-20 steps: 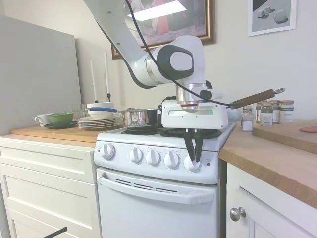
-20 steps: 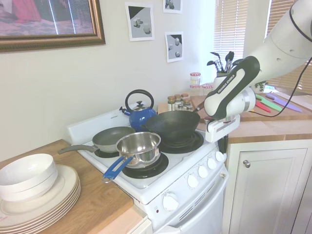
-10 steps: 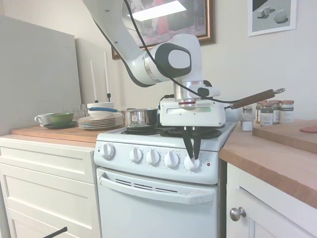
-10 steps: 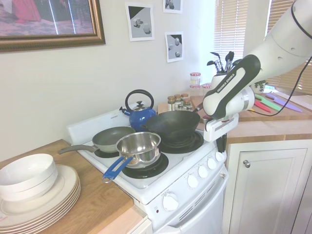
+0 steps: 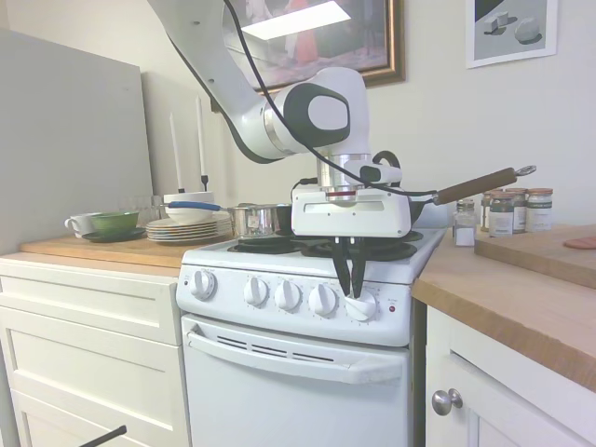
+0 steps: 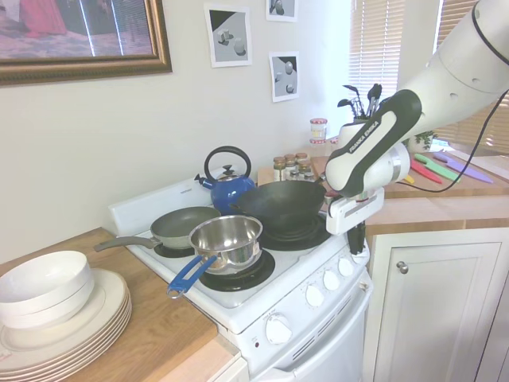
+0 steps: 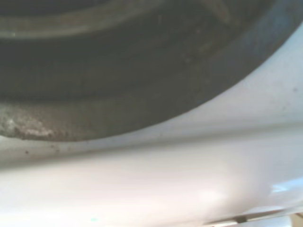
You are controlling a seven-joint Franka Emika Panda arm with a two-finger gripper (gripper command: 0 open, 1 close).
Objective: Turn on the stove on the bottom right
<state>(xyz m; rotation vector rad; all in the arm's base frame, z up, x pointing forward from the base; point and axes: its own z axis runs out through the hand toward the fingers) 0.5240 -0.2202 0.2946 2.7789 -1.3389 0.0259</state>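
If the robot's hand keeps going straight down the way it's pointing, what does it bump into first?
Probably the rightmost knob on the stove. The hand points straight down, its tips right at the knob's top edge; whether they already touch is hard to tell.

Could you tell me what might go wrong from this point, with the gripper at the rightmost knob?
The gripper sits just above the rightmost knob, fingers nearly together, so it may slip off rather than turn it. The black wok sits close behind the hand; a shift inward could bump it. The neighbouring knob is close and could be nudged.
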